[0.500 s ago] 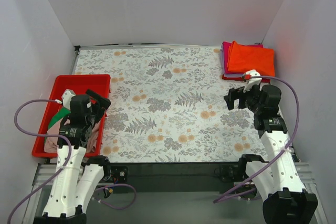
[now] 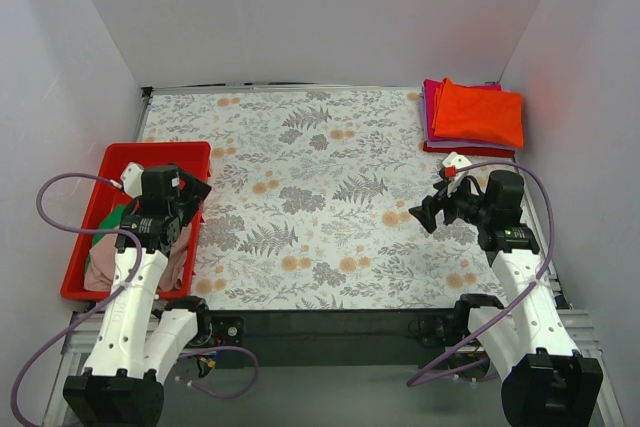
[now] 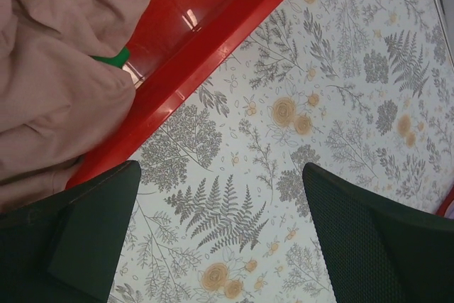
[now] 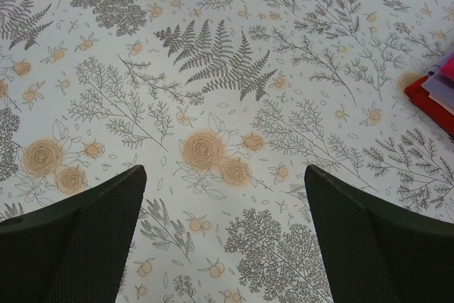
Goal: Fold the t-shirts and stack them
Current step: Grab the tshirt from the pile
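A dusty-pink t-shirt [image 2: 100, 269] lies crumpled in the red tray [image 2: 160, 150], with a green t-shirt [image 2: 112, 217] partly under my left arm. In the left wrist view the pink shirt [image 3: 57, 69] fills the upper left, with a sliver of green [image 3: 113, 57] beside it. My left gripper [image 2: 192, 191] is open and empty over the tray's right wall [image 3: 206, 40]. A folded orange t-shirt [image 2: 478, 112] lies on a magenta one [image 2: 431, 107] at the back right. My right gripper [image 2: 427, 214] is open and empty above the table, in front of that stack.
The table is covered by a floral cloth [image 2: 320, 177]. White walls close in the left, back and right sides. The stack's edge [image 4: 441, 97] shows at the right of the right wrist view.
My right gripper has moved left and toward the near edge, away from the folded stack. My left arm has shifted slightly over the tray.
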`<state>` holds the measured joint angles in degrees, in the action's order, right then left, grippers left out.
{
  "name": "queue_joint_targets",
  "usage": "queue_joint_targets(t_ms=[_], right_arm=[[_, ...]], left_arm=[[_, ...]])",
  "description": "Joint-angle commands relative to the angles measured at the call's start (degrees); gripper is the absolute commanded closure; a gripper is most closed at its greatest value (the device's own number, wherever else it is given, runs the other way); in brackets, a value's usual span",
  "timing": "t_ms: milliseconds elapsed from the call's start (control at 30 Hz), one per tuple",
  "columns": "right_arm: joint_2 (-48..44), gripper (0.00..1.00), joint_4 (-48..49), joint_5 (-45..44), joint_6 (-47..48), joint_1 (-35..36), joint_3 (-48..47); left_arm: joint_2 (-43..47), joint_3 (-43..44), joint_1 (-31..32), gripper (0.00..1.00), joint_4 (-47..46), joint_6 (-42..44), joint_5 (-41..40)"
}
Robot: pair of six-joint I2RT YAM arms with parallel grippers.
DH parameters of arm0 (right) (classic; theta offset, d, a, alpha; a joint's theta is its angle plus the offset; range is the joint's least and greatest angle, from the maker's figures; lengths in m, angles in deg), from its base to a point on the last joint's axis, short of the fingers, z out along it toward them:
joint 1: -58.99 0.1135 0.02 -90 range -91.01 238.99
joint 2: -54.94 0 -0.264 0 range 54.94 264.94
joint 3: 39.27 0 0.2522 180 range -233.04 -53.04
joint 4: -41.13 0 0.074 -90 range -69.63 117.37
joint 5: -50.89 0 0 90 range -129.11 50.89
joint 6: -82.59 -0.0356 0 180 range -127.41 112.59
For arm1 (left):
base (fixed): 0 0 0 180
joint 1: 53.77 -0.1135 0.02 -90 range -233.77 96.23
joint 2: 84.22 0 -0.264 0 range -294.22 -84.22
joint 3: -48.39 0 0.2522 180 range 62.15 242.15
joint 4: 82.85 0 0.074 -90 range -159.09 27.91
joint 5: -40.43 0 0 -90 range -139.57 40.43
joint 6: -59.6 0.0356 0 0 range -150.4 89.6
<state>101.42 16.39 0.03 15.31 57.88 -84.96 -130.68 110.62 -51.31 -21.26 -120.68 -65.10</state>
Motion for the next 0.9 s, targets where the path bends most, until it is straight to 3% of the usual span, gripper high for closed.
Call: queue_joint_targets(t_ms=[0, 133, 267, 533, 867], right_arm=[[-0.51, 0.02, 0.70, 1.56, 1.89, -0.13, 0.10], [-0.42, 0.02, 0.61, 0.86, 1.98, -0.13, 0.46], [-0.51, 0.02, 0.61, -0.20, 1.98, -0.13, 0.37], [-0.60, 0.02, 0.53, -1.34, 1.98, -0.13, 0.46], [-0.16, 0.01, 0.53, -2.57, 1.89, -0.13, 0.72]], left_arm=[[-1.18, 3.21, -1.58, 0.02, 1.47, -2.08, -3.63], [-1.79, 3.48, -2.37, 0.03, 4.02, -4.38, -7.66], [-3.64, 2.42, -7.54, 0.05, 5.25, -5.17, -13.11], [-8.55, -0.91, -14.31, 0.11, -0.36, -3.25, -17.95], [-17.87, -7.07, -28.03, 0.28, -13.90, 1.51, -9.79]])
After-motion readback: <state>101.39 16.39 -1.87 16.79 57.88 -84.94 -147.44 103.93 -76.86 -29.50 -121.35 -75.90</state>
